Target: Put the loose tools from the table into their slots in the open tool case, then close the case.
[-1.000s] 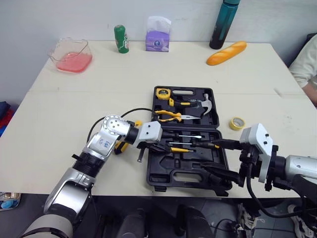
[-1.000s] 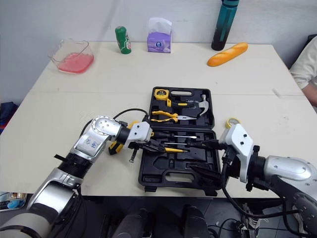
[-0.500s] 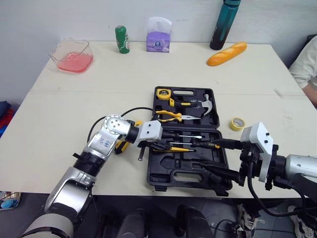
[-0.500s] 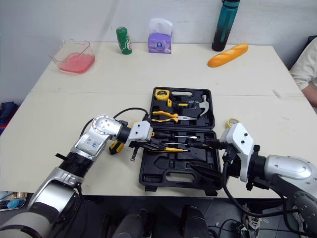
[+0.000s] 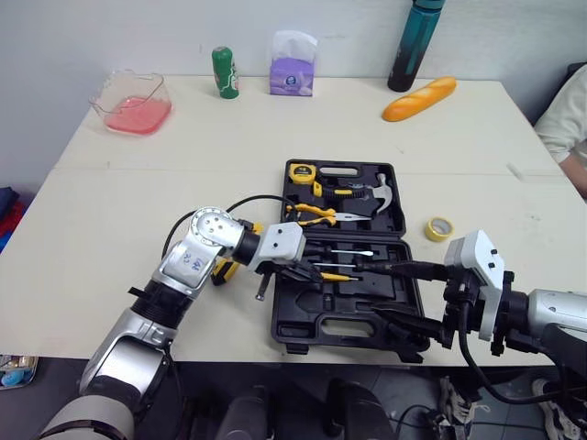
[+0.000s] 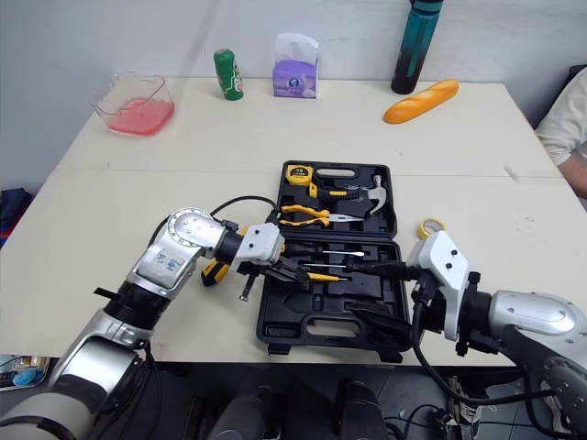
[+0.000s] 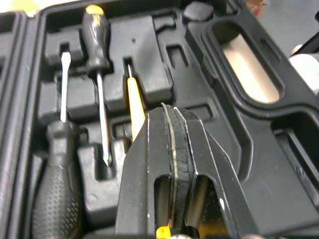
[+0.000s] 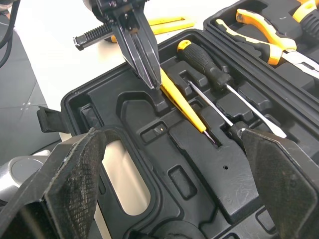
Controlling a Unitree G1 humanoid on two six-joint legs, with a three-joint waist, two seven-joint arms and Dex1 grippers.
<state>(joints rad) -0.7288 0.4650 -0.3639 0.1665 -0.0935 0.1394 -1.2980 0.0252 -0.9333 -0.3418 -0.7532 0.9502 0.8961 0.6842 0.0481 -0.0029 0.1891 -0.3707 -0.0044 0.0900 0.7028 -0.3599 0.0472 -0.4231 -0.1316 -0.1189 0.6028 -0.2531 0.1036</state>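
The black tool case (image 5: 303, 316) lies open at the table's near middle. Its far half holds a tape measure (image 5: 301, 171), hammer (image 5: 376, 192) and pliers (image 5: 316, 213). Screwdrivers (image 5: 344, 252) sit in the near half. My left gripper (image 5: 310, 273) is shut, its tip resting on a thin yellow-handled screwdriver (image 7: 134, 102) that lies in its slot. My right gripper (image 5: 393, 295) stands wide open over the case's near right corner, with nothing between its fingers. A yellow-and-black tool (image 5: 223, 270) lies on the table under my left arm. A yellow tape roll (image 5: 440, 227) lies to the right of the case.
Along the far edge stand a pink container (image 5: 133, 101), a green bottle (image 5: 224, 71), a purple tissue pack (image 5: 293, 64), a teal bottle (image 5: 415, 46) and a bread loaf (image 5: 419, 98). A person's sleeve (image 5: 567, 119) shows at the right edge.
My left gripper has edged slightly to the right over the case's near half, still shut. The right gripper has stayed open in the same place.
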